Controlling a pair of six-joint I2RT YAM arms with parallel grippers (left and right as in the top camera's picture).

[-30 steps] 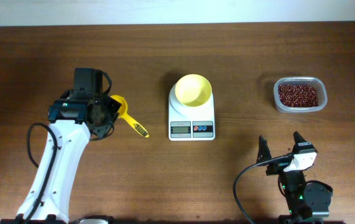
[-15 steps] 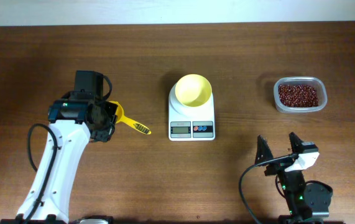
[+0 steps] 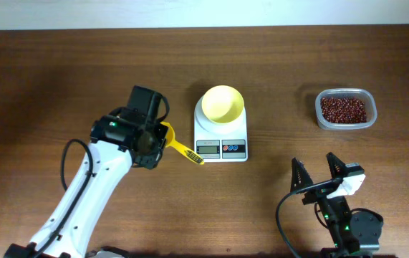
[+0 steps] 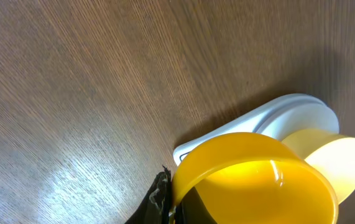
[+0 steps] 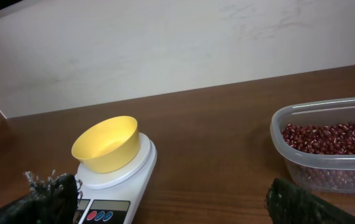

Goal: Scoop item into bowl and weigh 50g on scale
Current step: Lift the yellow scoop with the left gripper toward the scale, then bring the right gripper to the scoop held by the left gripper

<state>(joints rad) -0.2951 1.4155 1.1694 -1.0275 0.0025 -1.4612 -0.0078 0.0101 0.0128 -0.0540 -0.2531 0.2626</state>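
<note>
Right hand [image 3: 316,173]: fingers spread, holding nothing, well above the desk [image 3: 46,64] at the front right. Left hand [image 3: 152,141]: pinching the yellow scoop [image 3: 184,150], handle end at the scale's [image 3: 220,133] front-left corner. Bowl [image 3: 223,104]: seated on the scale. Beans [image 3: 344,110]: in the clear tub [image 3: 319,118], far right.

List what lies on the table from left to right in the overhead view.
scale with the yellow bowl sitting on it → clear tub of beans
</note>
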